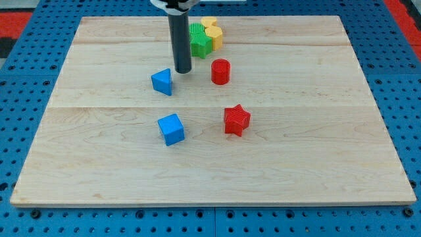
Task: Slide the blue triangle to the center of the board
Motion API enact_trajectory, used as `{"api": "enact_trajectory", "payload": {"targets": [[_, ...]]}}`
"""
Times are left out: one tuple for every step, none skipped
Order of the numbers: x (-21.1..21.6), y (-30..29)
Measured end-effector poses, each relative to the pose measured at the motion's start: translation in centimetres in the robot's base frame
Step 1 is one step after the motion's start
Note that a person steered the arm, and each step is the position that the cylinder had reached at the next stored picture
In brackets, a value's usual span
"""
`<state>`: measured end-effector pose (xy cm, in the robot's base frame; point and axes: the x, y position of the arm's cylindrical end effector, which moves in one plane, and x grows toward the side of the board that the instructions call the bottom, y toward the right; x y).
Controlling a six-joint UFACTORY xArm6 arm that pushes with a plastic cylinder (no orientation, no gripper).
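Observation:
The blue triangle (pixel 162 81) lies on the wooden board (pixel 210 164), left of the board's middle and toward the view's top. My tip (pixel 183 70) rests on the board just to the upper right of the blue triangle, very close to it; I cannot tell whether they touch. The dark rod rises straight up out of the view's top.
A blue cube (pixel 171 128) lies below the triangle. A red cylinder (pixel 220 71) stands right of my tip. A red star (pixel 236 120) lies right of centre. A green block (pixel 200 41) and a yellow block (pixel 213 31) are clustered at the view's top behind the rod.

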<state>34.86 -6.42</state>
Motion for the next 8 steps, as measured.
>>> {"api": "enact_trajectory", "payload": {"targets": [[0.5,-3.8],[1.1,-5.1],[1.3,-5.1],[1.3,-5.1],[2.6,-5.4],[4.5,-4.7],[4.9,-1.6],[3.9,0.9]]}}
